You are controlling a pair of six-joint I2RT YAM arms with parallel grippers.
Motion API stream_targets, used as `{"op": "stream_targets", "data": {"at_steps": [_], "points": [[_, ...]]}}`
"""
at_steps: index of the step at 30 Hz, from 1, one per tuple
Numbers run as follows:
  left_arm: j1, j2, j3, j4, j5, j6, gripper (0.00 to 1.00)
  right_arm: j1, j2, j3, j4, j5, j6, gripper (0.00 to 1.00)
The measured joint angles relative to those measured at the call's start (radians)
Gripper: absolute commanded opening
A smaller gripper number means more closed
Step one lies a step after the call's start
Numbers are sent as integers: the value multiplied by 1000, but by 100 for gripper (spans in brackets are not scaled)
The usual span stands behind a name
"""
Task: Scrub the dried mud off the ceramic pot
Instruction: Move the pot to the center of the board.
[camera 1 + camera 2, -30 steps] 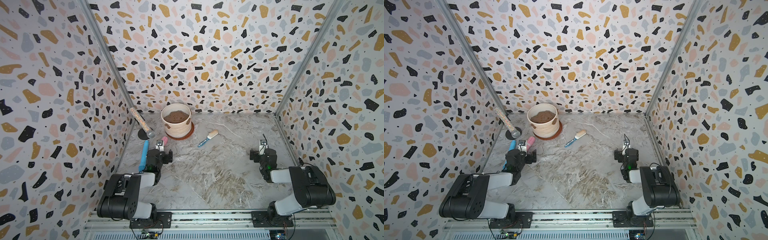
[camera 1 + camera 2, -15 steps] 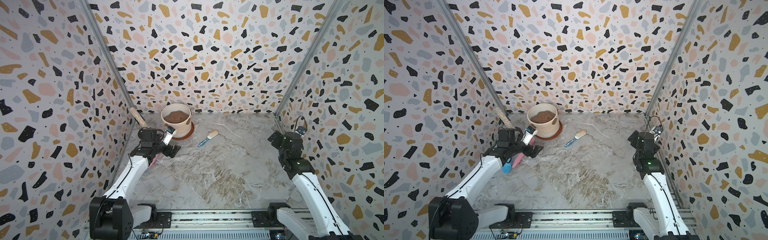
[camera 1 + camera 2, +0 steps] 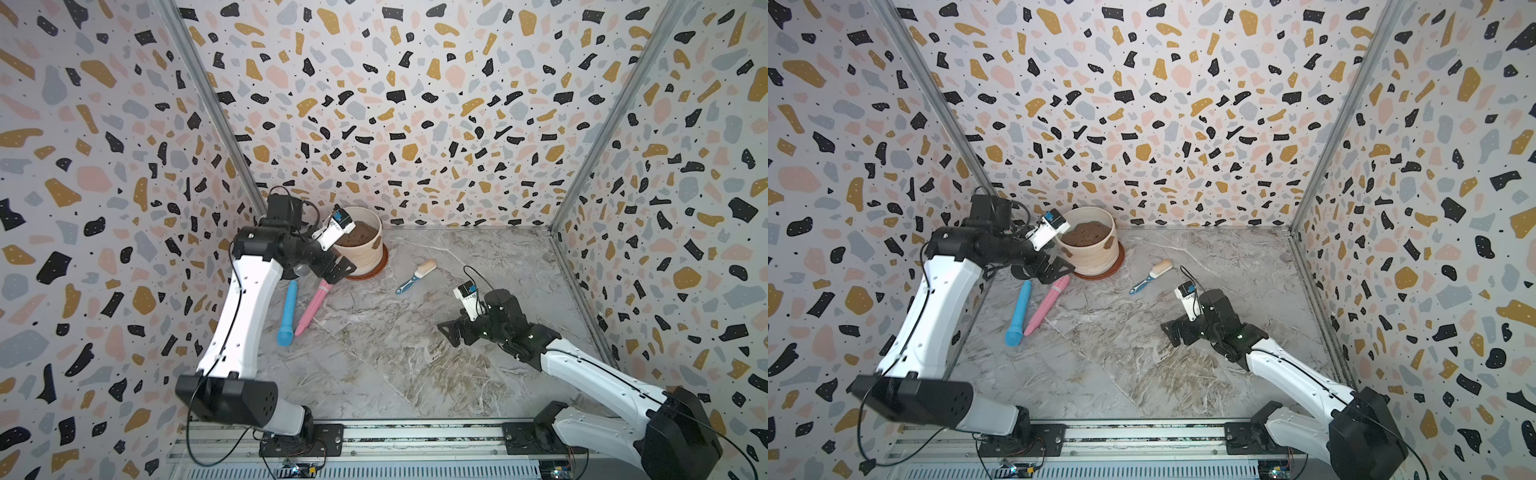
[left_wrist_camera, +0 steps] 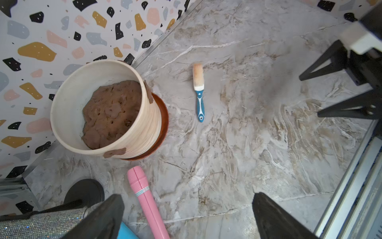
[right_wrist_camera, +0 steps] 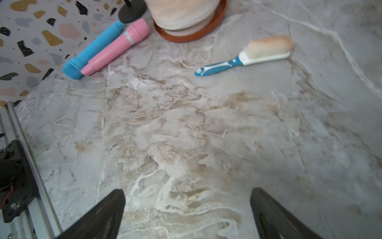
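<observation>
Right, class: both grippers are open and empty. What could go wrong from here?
1. The brush lies flat; the open right gripper may skid it instead of lifting it.
2. Scrubbing the dried mud could shove the ceramic pot off its saucer, spilling soil.
3. The left gripper may knock the pink microphone.

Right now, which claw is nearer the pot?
Left. The left claw is open just beside the pot; the right claw is open farther off, beyond the brush.
</observation>
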Motion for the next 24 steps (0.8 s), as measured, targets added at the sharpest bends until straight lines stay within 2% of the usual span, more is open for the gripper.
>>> {"op": "stream_targets", "data": {"at_steps": [5,9,12,18,24], "points": [[0,341,323,-114,-57,42,100,126,-1,-34,187,101,-73,100],[0,512,470,-168,-111,92,100,202,52,-57,327,110,-148,100],[0,556,497,-180,-134,130,96,256,111,-65,387,111,-182,100],[-9,559,494,-148,-148,167,88,315,193,-58,426,130,-198,100],[-54,616,496,-120,-200,192,67,316,205,-19,395,144,-182,100]]}}
